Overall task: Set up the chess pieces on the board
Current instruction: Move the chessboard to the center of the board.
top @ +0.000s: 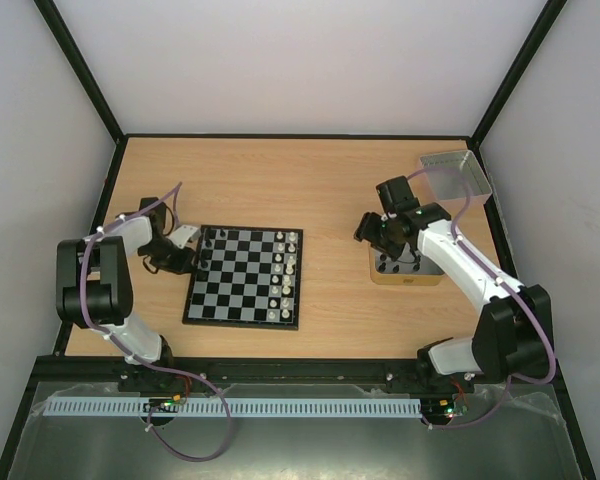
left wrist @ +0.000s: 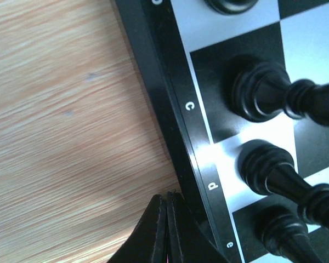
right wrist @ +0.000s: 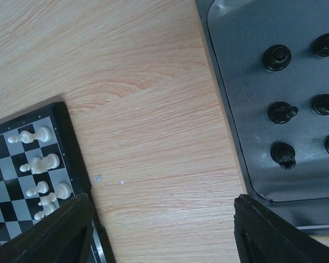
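The board lies on the table, in front of the left arm. White pieces stand in two rows along its right side. A few black pieces stand on its left side, on the squares by the letters c, d and e. More black ones wait in the tin on the right; I can count six there.

The left gripper has its jaws pressed together and holds nothing. It hangs low, just beside the left rim of the board. The right gripper has its jaws spread wide and holds nothing. It hovers over bare table, close to the edge of the tin.

The pieces look tiny, hard and light. I think they are smooth and would tip over easily. The best place to pinch one is likely from above, around its thin neck under the head. On the board they stand close together, so a bump could knock one down.

The table is flat, pale wood and looks smooth. Pale walls with black posts close it in. A grey tray sits in the far right corner.
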### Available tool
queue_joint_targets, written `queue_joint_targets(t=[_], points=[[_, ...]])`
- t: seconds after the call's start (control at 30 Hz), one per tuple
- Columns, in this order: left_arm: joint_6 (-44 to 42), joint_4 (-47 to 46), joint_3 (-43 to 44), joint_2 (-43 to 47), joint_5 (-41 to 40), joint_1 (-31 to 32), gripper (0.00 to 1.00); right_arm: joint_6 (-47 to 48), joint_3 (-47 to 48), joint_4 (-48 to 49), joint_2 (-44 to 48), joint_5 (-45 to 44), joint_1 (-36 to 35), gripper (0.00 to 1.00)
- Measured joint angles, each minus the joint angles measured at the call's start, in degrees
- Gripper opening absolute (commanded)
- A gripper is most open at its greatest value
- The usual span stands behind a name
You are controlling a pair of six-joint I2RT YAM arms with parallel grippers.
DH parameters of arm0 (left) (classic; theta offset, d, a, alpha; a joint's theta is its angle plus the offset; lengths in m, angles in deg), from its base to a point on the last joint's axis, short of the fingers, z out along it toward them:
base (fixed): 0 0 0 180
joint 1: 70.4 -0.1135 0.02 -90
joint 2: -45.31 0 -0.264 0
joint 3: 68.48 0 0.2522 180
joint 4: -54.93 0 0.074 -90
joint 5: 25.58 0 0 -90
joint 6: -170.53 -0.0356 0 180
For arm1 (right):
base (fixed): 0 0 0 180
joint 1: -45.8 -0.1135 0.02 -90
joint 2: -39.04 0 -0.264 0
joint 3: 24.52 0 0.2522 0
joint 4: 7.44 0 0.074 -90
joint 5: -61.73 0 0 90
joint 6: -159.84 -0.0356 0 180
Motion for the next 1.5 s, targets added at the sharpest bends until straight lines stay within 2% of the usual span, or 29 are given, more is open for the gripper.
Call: queue_joint_targets(t=[0.2,0.3,0.5,0.87,1.5], points=[[-0.9,2.0,0.0,-0.1,0.7,3.4,0.02,0.9,0.0,-1.3,-2.2,-1.5,-1.2,0.39],[-1.7,3.4,0.0,-0.2,1.3,3.9,0.02,1.0,0.0,-1.7,-3.7,-2.1,-2.0,0.35],[-3.7,6.5,-0.1,-0.4,1.9,5.1,0.02,1.0,0.0,-1.8,-5.4,-2.6,-2.6,0.34],[-5.2,11.0,0.7,-2.4,3.9,11.6,0.02,1.0,-0.5,-1.4,-6.3,-2.9,-2.6,0.31],[0.3,8.6,8.6,-8.4,3.6,15.5,0.02,1.3,-1.6,-1.4,-6.3,-4.1,-2.6,0.28]])
